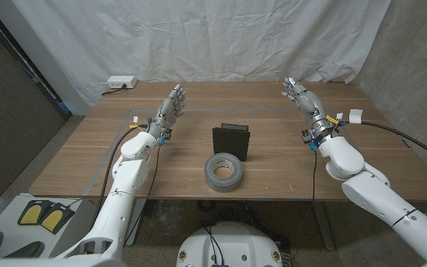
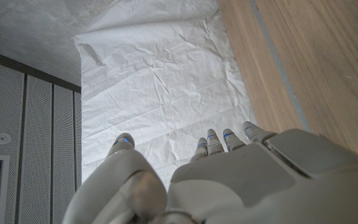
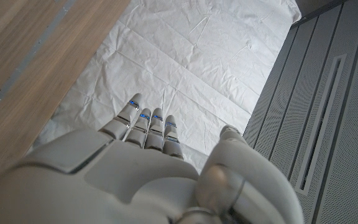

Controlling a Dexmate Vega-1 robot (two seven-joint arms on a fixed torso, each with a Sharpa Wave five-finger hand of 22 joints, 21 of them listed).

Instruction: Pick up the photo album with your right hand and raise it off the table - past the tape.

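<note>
Head view: the black photo album (image 1: 231, 142) stands upright mid-table, boxy and matte, with the grey tape (image 1: 223, 172) roll just in front of it on the near side. The wooden table (image 1: 87, 156) is smooth with bare room either side. Left hand (image 1: 170, 109) and right hand (image 1: 302, 99) hang out wide, fingers spread, holding nothing.

Left wrist view: left hand (image 2: 229, 180), a smooth pale shell, fingers straight toward a wrinkled white sheet (image 2: 160, 81).

Right wrist view: right hand (image 3: 135, 168) likewise, fingers extended, empty.

- The dark photo album (image 1: 231, 142) stands upright mid-surface, just behind the grey tape roll (image 1: 223, 172).
- The left hand (image 1: 171, 108) and right hand (image 1: 300, 97) are raised, holding nothing.
</note>
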